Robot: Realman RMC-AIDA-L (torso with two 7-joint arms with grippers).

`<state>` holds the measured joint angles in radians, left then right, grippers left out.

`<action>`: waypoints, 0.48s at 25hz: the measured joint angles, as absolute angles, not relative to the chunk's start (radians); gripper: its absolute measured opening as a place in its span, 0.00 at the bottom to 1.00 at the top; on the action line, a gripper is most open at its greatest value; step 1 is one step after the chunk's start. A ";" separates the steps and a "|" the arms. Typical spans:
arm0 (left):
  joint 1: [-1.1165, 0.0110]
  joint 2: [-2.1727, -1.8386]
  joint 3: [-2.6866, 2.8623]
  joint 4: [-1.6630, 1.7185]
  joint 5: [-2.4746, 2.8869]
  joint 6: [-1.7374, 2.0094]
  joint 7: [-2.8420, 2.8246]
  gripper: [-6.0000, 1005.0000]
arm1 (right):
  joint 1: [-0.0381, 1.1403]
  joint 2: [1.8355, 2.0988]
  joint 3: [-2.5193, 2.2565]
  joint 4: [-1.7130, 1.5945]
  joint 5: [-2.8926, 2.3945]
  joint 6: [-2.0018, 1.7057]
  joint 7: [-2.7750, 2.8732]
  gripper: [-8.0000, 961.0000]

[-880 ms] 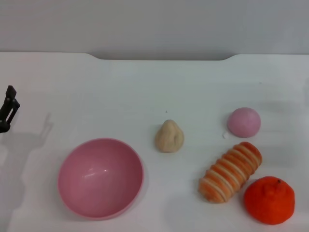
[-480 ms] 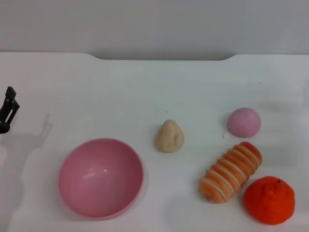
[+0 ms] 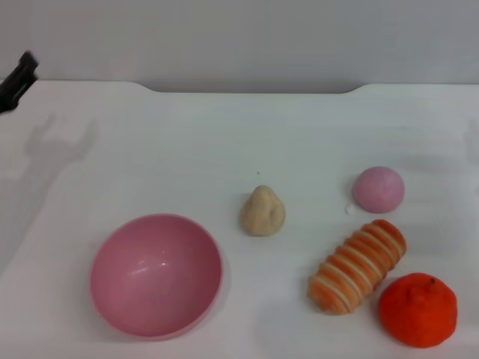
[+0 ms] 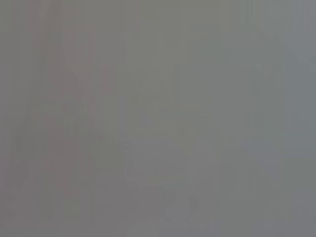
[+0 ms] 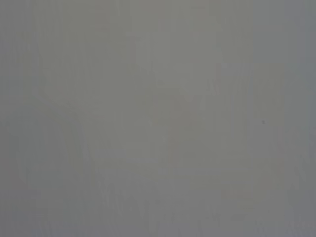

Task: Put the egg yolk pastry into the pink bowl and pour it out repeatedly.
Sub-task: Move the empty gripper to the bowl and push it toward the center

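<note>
Pink bowl [image 3: 156, 274] holds nothing; egg yolk pastry [image 3: 262, 212] beside it on table [image 3: 224, 134].

Only a dark tip of the left gripper [image 3: 18, 81] shows, at the far-left edge of the head view, raised near the table's [image 3: 239, 142] back-left corner and holding nothing. Its jaws stand apart. The right arm shows in none of the views.
</note>
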<state>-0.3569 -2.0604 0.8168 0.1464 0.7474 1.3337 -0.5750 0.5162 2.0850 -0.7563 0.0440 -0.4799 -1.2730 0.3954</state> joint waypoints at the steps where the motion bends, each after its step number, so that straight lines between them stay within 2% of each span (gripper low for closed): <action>1: -0.357 -2.060 0.817 0.146 0.747 1.334 -0.575 0.80 | 0.516 2.085 -0.756 0.044 -0.480 -1.273 0.396 0.53; 2: -0.358 -2.029 1.069 0.503 0.799 0.947 -0.957 0.80 | 0.517 2.086 -0.756 0.044 -0.480 -1.273 0.396 0.53; 3: -0.356 -2.000 1.155 0.621 0.892 0.826 -1.117 0.80 | 0.517 2.086 -0.756 0.045 -0.480 -1.273 0.396 0.53; 4: -0.356 -2.000 1.155 0.621 0.892 0.826 -1.117 0.80 | 0.519 2.086 -0.756 0.045 -0.480 -1.273 0.396 0.54; 5: -0.355 -1.969 1.221 0.718 1.008 0.749 -1.289 0.80 | 0.521 2.086 -0.756 0.045 -0.480 -1.273 0.396 0.54; 6: -0.356 -1.937 1.255 0.796 1.153 0.718 -1.483 0.80 | 0.522 2.086 -0.756 0.046 -0.480 -1.273 0.396 0.54; 7: -0.356 -1.937 1.255 0.796 1.153 0.718 -1.483 0.80 | 0.523 2.086 -0.756 0.046 -0.480 -1.273 0.396 0.54; 9: -0.358 -1.895 1.254 0.919 1.424 0.759 -1.807 0.80 | 0.524 2.086 -0.756 0.046 -0.480 -1.273 0.396 0.54; 10: -0.358 -1.895 1.254 0.919 1.424 0.759 -1.807 0.80 | 0.524 2.086 -0.756 0.046 -0.480 -1.273 0.396 0.54; 11: -0.359 -1.879 1.200 1.078 1.718 0.918 -2.083 0.80 | 0.524 2.086 -0.756 0.046 -0.480 -1.273 0.396 0.54; 12: -0.358 -1.879 1.180 1.138 1.824 0.991 -2.164 0.80 | 0.524 2.086 -0.756 0.046 -0.480 -1.273 0.396 0.54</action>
<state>-0.3577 -1.8791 1.1803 1.1381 1.8241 0.9908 -2.1640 0.5243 2.0862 -0.7562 0.0461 -0.4802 -1.2731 0.3957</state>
